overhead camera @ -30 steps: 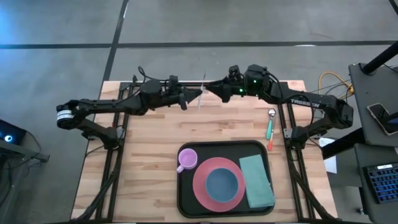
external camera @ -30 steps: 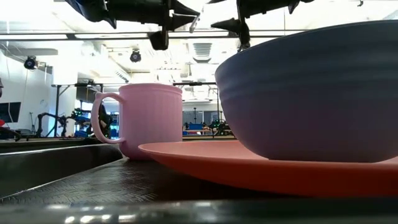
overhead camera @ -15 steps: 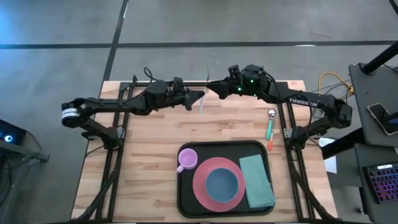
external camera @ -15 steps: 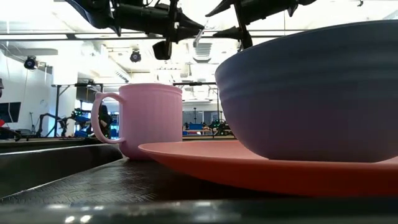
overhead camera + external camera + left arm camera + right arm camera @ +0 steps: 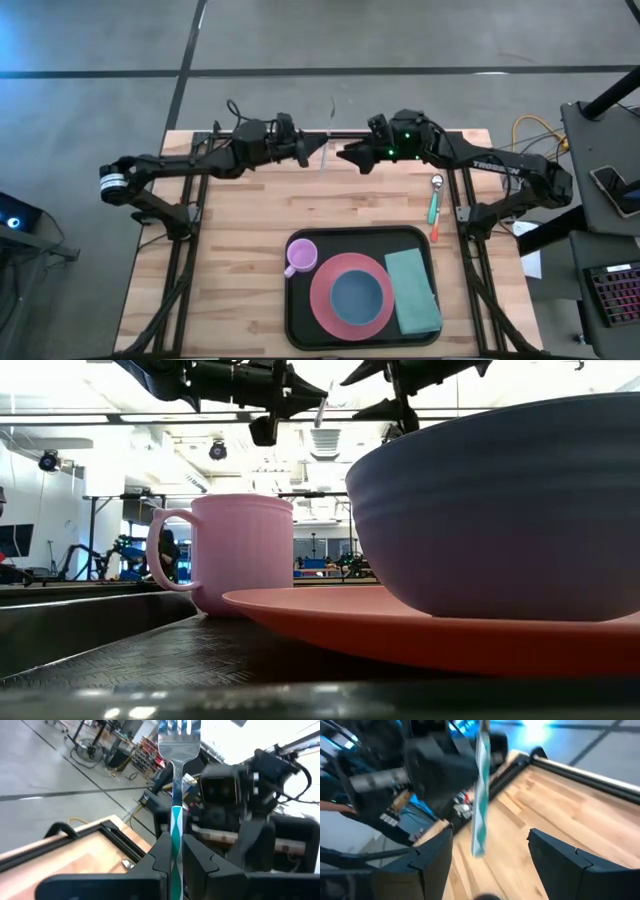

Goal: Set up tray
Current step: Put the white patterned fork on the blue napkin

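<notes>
My left gripper [image 5: 319,150] [image 5: 175,845] is above the table's far edge, shut on a fork [image 5: 176,780] [image 5: 481,805] that has a teal-and-white striped handle and lies about level with its tines toward the far edge. My right gripper [image 5: 346,155] [image 5: 490,837] is open and faces it from the right. Its fingers stand on either side of the handle's free end without touching. The black tray [image 5: 293,318] lies at the near edge. It carries a pink mug [image 5: 301,256], a pink plate [image 5: 325,305] with a blue bowl [image 5: 360,297], and a teal napkin [image 5: 412,290]. My left gripper pinches the fork's striped handle [image 5: 175,822] between its two fingers, which come level from the table's left and lie across it. The fork is lifted clear and is held roughly level, tines [image 5: 179,729] toward the far edge. The handle's free end [image 5: 479,849] points toward the near edge.
A spoon [image 5: 435,198] with a teal and orange handle lies on the wood near the right arm's base, beyond the tray. Bare tabletop [image 5: 240,230] lies between the arms and the tray. In the low view the mug [image 5: 245,550] and bowl [image 5: 500,510] fill the foreground.
My right gripper has lowered slightly and closed a little, and stays close to the fork. The fork has stayed roughly level in my left gripper, which has shifted slightly toward the far edge.
</notes>
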Robot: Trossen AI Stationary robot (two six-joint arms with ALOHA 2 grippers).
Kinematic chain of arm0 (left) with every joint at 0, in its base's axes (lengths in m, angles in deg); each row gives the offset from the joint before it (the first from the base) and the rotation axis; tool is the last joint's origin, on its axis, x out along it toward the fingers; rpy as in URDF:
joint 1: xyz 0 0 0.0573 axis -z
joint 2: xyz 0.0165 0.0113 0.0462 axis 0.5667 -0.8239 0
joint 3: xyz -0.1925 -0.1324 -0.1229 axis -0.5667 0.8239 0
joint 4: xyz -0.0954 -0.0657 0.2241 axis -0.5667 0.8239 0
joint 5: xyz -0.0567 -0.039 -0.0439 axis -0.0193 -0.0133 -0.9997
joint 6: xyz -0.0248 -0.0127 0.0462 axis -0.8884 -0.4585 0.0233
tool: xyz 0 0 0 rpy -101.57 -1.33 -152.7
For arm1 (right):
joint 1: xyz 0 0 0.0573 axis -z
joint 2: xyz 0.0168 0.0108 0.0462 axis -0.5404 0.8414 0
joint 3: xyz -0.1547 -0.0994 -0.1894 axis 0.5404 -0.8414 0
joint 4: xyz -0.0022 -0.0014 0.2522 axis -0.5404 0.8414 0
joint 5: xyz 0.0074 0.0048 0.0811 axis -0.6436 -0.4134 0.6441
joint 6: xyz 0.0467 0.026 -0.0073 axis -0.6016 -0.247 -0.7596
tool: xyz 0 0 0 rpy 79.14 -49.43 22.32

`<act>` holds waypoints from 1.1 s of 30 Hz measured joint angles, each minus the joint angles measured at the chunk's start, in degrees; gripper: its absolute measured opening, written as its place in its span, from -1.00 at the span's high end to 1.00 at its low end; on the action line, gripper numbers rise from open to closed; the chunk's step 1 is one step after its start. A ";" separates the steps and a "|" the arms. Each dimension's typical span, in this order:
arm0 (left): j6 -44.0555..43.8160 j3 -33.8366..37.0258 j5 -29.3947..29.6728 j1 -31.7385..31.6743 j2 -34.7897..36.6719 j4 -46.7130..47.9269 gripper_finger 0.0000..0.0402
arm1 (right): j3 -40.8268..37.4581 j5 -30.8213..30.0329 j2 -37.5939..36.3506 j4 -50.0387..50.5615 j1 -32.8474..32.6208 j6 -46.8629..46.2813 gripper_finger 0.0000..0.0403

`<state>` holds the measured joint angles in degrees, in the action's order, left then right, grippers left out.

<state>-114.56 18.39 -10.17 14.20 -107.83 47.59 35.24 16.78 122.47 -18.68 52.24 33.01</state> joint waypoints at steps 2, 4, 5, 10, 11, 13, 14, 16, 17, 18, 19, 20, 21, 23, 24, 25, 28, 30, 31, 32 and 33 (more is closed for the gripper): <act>0.00 -0.75 -0.21 -0.61 -0.17 0.15 0.96 | 0.00 -1.82 -0.06 0.99 -0.84 -0.61 -0.21; -0.01 -1.78 -1.82 -0.96 -0.70 0.03 0.96 | -0.02 -2.96 0.26 0.66 -1.64 -0.85 -0.21; 0.01 -2.31 -2.66 -1.00 -1.04 0.10 0.96 | -0.01 -3.53 0.53 0.28 -1.94 -0.85 -0.21; 0.42 -5.07 -3.98 -0.91 -3.52 2.09 0.96 | -0.02 -4.39 1.64 -1.14 -2.83 -0.84 -0.21; 0.44 -5.65 -3.93 -0.86 -4.02 2.51 0.96 | -0.02 -4.63 1.62 -1.17 -2.96 -1.14 -0.21; 0.45 -6.42 -3.93 -0.84 -4.95 3.29 0.96 | -0.02 -5.88 1.56 -1.15 -3.06 -2.12 -0.21; 0.47 -6.93 -3.83 -0.84 -5.44 3.66 0.96 | -0.02 -6.57 1.51 -1.01 -3.12 -2.86 -0.21; 1.47 -7.94 -2.85 -0.84 -6.22 5.89 0.96 | -0.02 -8.76 1.45 0.04 -3.44 -5.38 -0.21; 2.18 -8.45 -2.64 -0.84 -6.51 7.06 0.96 | -0.02 -9.86 1.38 0.92 -3.60 -5.91 -0.21; 2.65 -8.98 -2.64 -0.84 -6.81 7.76 0.96 | -0.02 -11.06 1.36 2.01 -3.87 -6.02 -0.21; 2.88 -9.32 -2.64 -0.84 -6.89 8.00 0.96 | -0.02 -12.13 1.36 3.10 -4.12 -5.98 -0.21; 2.99 -9.50 -2.65 -0.84 -6.89 8.10 0.96 | -0.02 -13.03 1.38 3.96 -4.36 -5.76 -0.21; 3.05 -9.74 -2.66 -0.84 -6.89 8.05 0.96 | -0.02 -13.40 1.38 4.29 -4.59 -5.55 -0.21; 3.55 -9.98 -2.66 -0.84 -6.87 7.98 0.96 | -0.02 -13.51 1.38 3.94 -4.70 -5.44 -0.21; 3.84 -10.00 -2.66 -0.84 -6.87 8.05 0.96 | -0.02 -13.90 1.38 3.73 -4.70 -5.64 -0.21; 4.02 -10.02 -2.63 -0.84 -6.87 8.07 0.96 | -0.02 -14.63 1.38 3.61 -4.70 -6.21 -0.21; 4.31 -10.02 -0.98 -0.84 -6.87 9.00 0.96 | -0.02 -17.34 1.38 3.52 -4.69 -7.72 -0.21; 4.70 -10.00 -0.16 -0.84 -6.87 9.49 0.96 | -0.02 -18.10 1.38 3.35 -4.89 -8.13 -0.20; 4.74 -9.93 0.27 -0.84 -6.87 9.59 0.96 | -0.02 -18.67 1.38 3.39 -5.07 -8.13 -0.19; 4.75 -9.91 0.36 -0.84 -6.87 9.63 0.96 | -0.02 -19.25 1.44 3.39 -5.40 -8.13 -0.18; 4.75 -9.91 0.37 -0.85 -6.87 9.53 0.96 | -0.02 -19.49 1.55 3.34 -5.63 -8.13 -0.18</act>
<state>-109.81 8.48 -9.80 13.35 -114.70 57.12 35.22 -2.71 124.01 -15.34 46.61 24.88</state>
